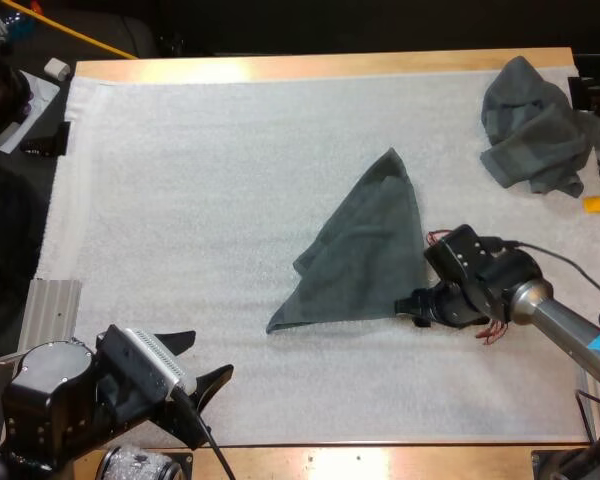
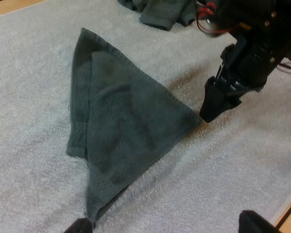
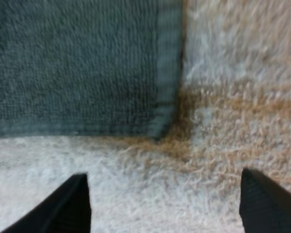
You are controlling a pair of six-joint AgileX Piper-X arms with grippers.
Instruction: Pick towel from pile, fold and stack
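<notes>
Flattened towel [image 1: 365,250] lies mid-mat as a rough triangle, 1 tip toward the far side, long edge toward me. Left wrist view suggests 1 layer is doubled over already, so I judge it part-folded. The crumpled pile [image 1: 535,125] sits at the far right corner of the mat [image 1: 180,180], well apart from it, so it won't snag a fold.

Right gripper [image 1: 412,305] is low at the towel's near right corner. Its fingers [image 3: 70,204] stand wide apart w/ nothing between them but bare mat. The hemmed corner lies just ahead of the gap. I read that as lined up to pinch this corner for the next fold.

Left gripper [image 1: 200,362] is back by the mat's near left edge. Its fingers [image 1: 180,342] are spread and empty, aimed toward the towel's near left tip but apart from it, prob. parked clear so the right arm works alone.

Room: plenty of bare mat left of and beyond the towel for carrying a corner over. On the near side the mat ends at the wooden tabletop [image 1: 380,460] strip, w/ less slack there. The hem lies flat on fuzzy mat, so the pinch needs to go low.
</notes>
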